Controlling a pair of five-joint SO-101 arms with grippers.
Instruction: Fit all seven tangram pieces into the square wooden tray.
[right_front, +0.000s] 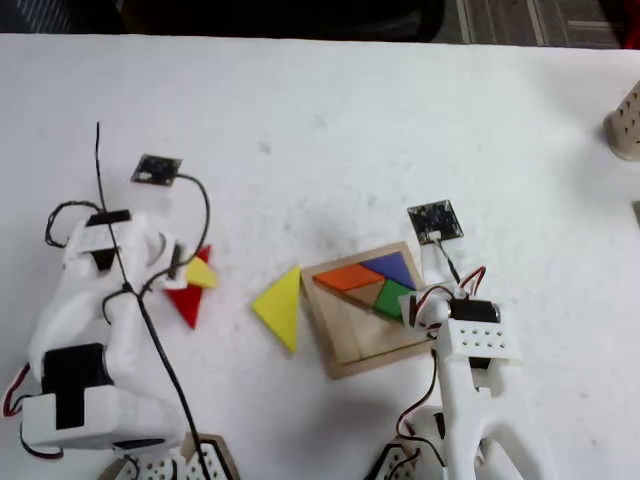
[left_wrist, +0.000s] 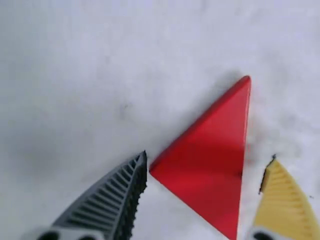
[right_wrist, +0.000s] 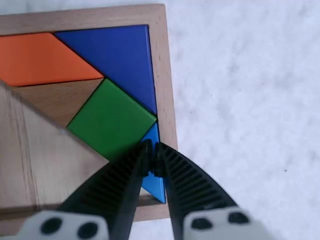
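Note:
The square wooden tray (right_front: 372, 338) holds an orange parallelogram (right_front: 350, 276), a large blue triangle (right_front: 395, 269) and a green square (right_front: 392, 297). My right gripper (right_wrist: 151, 150) is shut on a small blue triangle (right_wrist: 155, 182) at the tray's corner (right_wrist: 167, 75), beside the green square (right_wrist: 111, 120). A large yellow triangle (right_front: 280, 305) lies left of the tray. Farther left, my left gripper (left_wrist: 206, 160) stands open over a red triangle (left_wrist: 212, 165). Its dark finger (left_wrist: 117, 197) is on one side and its yellow finger (left_wrist: 282, 200) on the other. From above, the yellow finger (right_front: 201, 272) overlaps the red triangle (right_front: 188, 300).
Black cables trail from both arms to small black boards (right_front: 157, 170) (right_front: 435, 220) on the white table. A beige perforated object (right_front: 625, 122) stands at the far right edge. Open table lies behind the tray.

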